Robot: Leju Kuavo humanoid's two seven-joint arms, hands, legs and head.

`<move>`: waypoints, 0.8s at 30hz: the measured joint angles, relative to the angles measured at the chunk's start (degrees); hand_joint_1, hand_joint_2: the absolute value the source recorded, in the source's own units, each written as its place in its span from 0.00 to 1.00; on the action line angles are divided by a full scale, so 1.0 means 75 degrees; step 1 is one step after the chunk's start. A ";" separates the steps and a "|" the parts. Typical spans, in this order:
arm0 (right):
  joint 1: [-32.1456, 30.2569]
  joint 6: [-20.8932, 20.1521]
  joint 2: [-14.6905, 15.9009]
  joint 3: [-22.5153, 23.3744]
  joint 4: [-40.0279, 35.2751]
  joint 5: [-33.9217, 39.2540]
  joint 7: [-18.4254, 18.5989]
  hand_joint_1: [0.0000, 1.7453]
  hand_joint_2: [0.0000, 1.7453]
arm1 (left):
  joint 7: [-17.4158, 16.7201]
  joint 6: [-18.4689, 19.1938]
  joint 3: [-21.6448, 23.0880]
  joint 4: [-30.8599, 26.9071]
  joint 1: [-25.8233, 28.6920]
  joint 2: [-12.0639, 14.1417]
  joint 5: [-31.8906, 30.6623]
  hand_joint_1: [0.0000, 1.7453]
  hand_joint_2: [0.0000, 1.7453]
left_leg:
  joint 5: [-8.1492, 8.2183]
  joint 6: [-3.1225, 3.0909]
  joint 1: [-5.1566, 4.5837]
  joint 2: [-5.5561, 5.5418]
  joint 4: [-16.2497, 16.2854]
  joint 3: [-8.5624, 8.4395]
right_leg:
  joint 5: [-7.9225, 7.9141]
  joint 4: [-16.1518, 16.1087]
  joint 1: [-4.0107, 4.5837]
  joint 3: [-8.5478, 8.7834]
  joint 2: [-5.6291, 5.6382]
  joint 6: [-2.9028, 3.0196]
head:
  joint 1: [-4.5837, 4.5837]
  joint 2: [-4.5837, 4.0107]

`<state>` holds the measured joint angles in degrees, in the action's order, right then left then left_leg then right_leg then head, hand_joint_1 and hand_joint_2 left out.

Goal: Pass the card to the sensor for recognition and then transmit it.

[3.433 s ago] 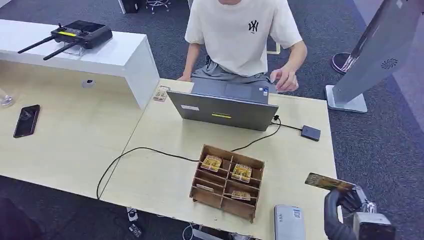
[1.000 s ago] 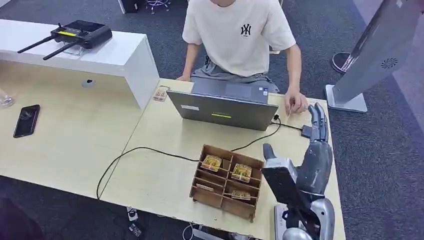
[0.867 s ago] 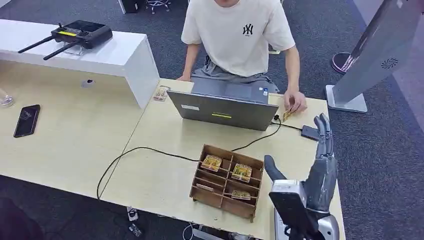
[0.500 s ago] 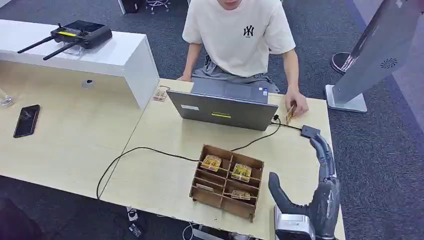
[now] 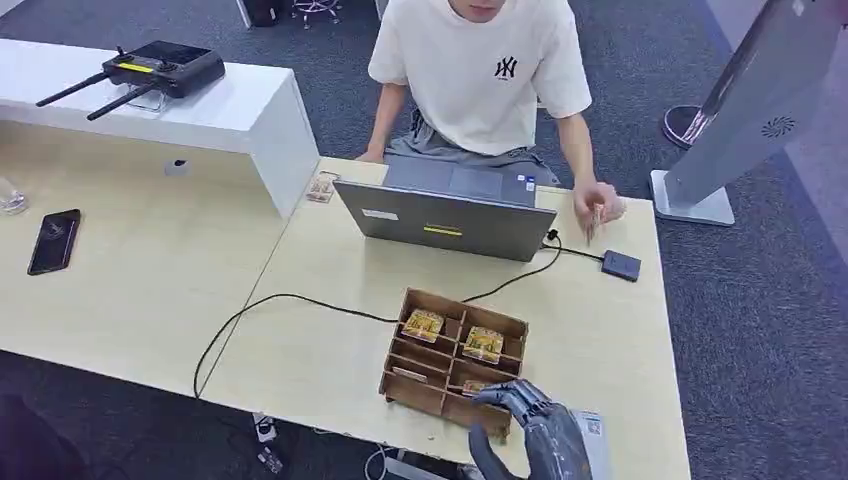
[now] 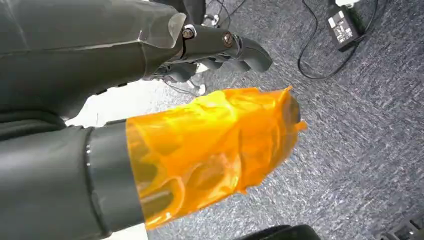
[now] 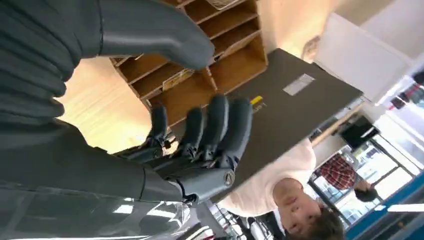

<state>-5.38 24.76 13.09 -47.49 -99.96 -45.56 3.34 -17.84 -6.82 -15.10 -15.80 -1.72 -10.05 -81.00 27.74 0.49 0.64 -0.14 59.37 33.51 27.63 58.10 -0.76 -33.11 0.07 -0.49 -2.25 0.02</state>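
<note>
Risk lies in the right hand (image 5: 530,425), empty with fingers loosely curled and apart, hovering just over the tray (image 5: 452,362) edge where it could knock the compartments, while the card (image 5: 595,216) sits in the person's hand (image 5: 600,205) beyond the sensor (image 5: 621,265); the left hand (image 6: 220,50) hangs low, its grip unclear.

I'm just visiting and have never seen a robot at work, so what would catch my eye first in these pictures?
Probably the person in a pale T-shirt sitting behind an open laptop at the far side of the table, holding a small card beside it. Next, the wooden tray of compartments with yellow cards near the table's front edge. Right by it, the dark right robot hand comes in from below, holding nothing.
</note>
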 joint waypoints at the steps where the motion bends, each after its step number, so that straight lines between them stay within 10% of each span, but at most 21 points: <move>1: 0.0065 0.0000 0.0000 -0.0029 0.0118 -0.0192 0.0121 0.16 1.00 | -0.0006 0.0009 0.0000 0.0000 -0.0015 -0.0003 -0.0012 0.00 0.00 | 0.0000 0.0000 0.0000 0.0000 0.0000 0.0000 | 0.0000 0.0000 0.0000 0.0000 0.0000 0.0000 | 0.0000 0.0000; 12: 0.0386 0.0012 -0.0114 -0.0178 0.1245 -0.1465 0.1006 0.25 1.00 | -0.0090 0.0052 0.0000 0.0000 -0.0108 -0.0006 -0.0114 0.00 0.00 | 0.0000 0.0000 0.0000 -0.0001 0.0000 0.0001 | 0.0000 0.0000 0.0000 -0.0001 -0.0001 0.0000 | 0.0000 0.0000; 15: 0.0431 0.0044 -0.0175 -0.0178 0.1455 -0.1701 0.1140 0.36 1.00 | -0.0090 0.0061 0.0000 0.0000 -0.0110 -0.0006 -0.0134 0.00 0.00 | 0.0000 0.0000 0.0000 -0.0001 0.0000 0.0001 | 0.0000 0.0000 0.0000 -0.0001 -0.0001 0.0000 | 0.0000 0.0000; 17: 0.0450 0.0058 -0.0224 -0.0160 0.1572 -0.1820 0.1158 0.74 1.00 | -0.0093 0.0064 0.0000 0.0000 -0.0111 -0.0006 -0.0140 0.00 0.00 | 0.0000 0.0000 0.0000 -0.0001 0.0000 0.0001 | 0.0000 0.0000 0.0000 -0.0001 -0.0001 0.0000 | 0.0000 0.0000; 24: 0.0529 0.0070 -0.0405 -0.0096 0.1889 -0.2257 0.1231 0.72 1.00 | -0.0102 0.0108 0.0003 0.0000 -0.0112 -0.0009 -0.0172 0.00 0.00 | 0.0000 0.0000 0.0001 -0.0001 0.0000 0.0001 | 0.0000 0.0000 0.0001 -0.0001 0.0000 0.0000 | 0.0003 0.0000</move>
<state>-1.42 25.29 10.05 -48.22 -85.79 -62.49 12.57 -18.60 -6.01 -15.08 -15.80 -2.56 -10.12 -82.29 27.74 0.49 0.64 -0.15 59.37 33.52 27.63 58.10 -0.75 -33.12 0.06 -0.49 -2.23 0.02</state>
